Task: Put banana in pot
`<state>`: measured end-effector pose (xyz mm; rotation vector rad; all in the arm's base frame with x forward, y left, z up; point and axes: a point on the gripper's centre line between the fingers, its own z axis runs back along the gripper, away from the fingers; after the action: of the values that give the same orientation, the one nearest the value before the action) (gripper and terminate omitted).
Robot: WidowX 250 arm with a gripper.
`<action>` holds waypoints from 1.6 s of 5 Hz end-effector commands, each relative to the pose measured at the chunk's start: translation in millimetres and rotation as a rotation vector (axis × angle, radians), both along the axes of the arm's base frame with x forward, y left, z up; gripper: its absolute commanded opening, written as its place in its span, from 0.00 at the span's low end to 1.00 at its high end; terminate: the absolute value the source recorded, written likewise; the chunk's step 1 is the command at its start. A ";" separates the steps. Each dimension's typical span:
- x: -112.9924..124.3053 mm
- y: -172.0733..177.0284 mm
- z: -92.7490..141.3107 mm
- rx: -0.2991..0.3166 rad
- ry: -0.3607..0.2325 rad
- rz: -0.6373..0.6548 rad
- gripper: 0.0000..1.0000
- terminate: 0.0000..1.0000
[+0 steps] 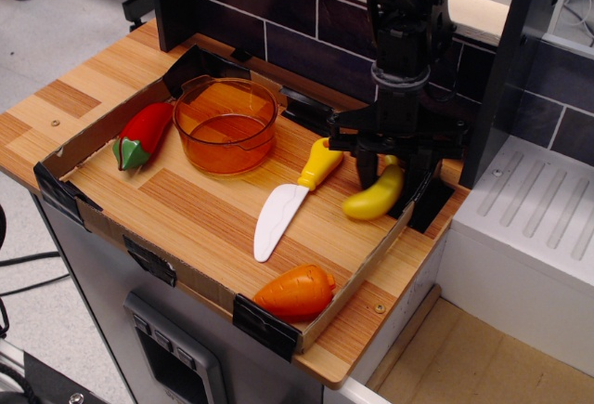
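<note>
Small curved glossy yellow plastic toy banana (375, 199) lies at the right edge of the wooden-plank surface (200, 209), close to the far right corner, just inside the low cardboard rim (364, 270). Smooth skin, bright highlight along its back, upper end tucked behind the black robot gripper (394, 164). The fingers (368, 168) come down on either side of that upper end, drawn close around it; whether they actually press on it, cannot tell. Round translucent orange plastic pot (225, 125) with low straight walls stands near the far left corner, well apart from the banana. Between them, a white-bladed toy knife with yellow handle (292, 199) lies diagonally, handle end just beside the gripper. Red plastic pepper with green stem (143, 136) sits at the left edge, just beside the pot. Orange plastic carrot-like vegetable (296, 293) rests at the near corner against the rim.
</note>
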<state>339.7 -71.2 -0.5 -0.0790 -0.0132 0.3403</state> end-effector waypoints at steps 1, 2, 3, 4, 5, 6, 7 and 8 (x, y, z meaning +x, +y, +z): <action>2.1 2.8 48.7 -0.025 -0.078 0.052 0.00 0.00; -1.4 22.5 75.5 -0.034 -0.095 0.092 0.00 0.00; -3.9 55.8 104.7 -0.007 -0.133 0.161 0.00 0.00; -3.6 87.7 109.8 0.062 -0.126 0.238 0.00 0.00; -1.6 122.8 93.1 0.107 -0.103 0.305 0.00 0.00; -1.1 147.7 83.3 0.137 -0.094 0.332 0.00 0.00; -1.7 158.4 72.2 0.181 -0.103 0.333 0.00 0.00; -5.6 165.7 63.7 0.221 -0.095 0.313 0.00 0.00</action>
<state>336.0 94.2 46.7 0.1269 -0.1177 0.6366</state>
